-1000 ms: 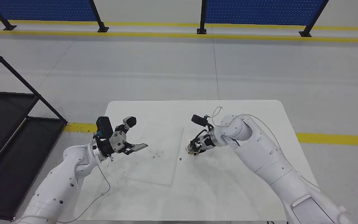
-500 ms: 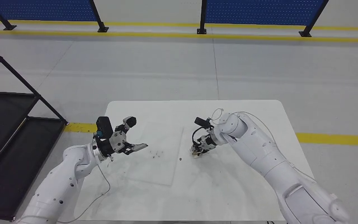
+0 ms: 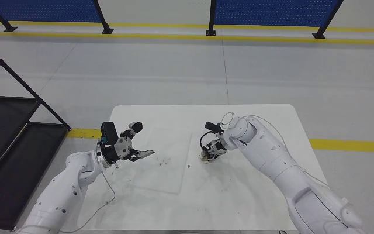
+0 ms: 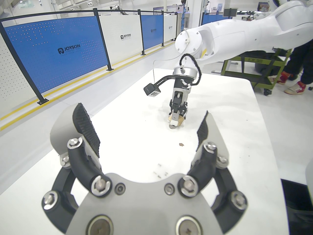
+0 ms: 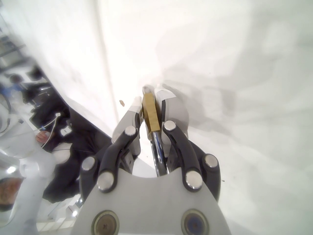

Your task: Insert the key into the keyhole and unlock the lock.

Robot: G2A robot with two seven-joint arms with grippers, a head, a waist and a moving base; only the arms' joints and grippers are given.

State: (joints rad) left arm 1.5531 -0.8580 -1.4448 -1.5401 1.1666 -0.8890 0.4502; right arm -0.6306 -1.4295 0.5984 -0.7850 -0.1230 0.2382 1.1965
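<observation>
Nearest in, my left claw is hanging over the left part of the white table. Its two padded fingers are spread wide apart, gripping nothing at all, just bare tabletop showing between them.

Over to the right and about level with it, my right claw is pointing down at the middle of the table. It's pinching the brass lock between both fingers, squeezed tight against its flat sides. The lock is standing on end, with its shiny loop running back up toward my wrist and its lower end down at the tabletop. A small grey bit is peeking out past that lower end, and I can't tell whether that's the key or part of the lock.

Between my two claws, a brown crumb is lying just on my left claw's side of the lock, and a scatter of tiny specks is sitting on a thin clear sheet that is lying flat on the table.

Off the left side of the table, a black rack is standing on the grey floor. Farther out, yellow lines are running across that floor, and at the very back blue fence panels are closing things off.
</observation>
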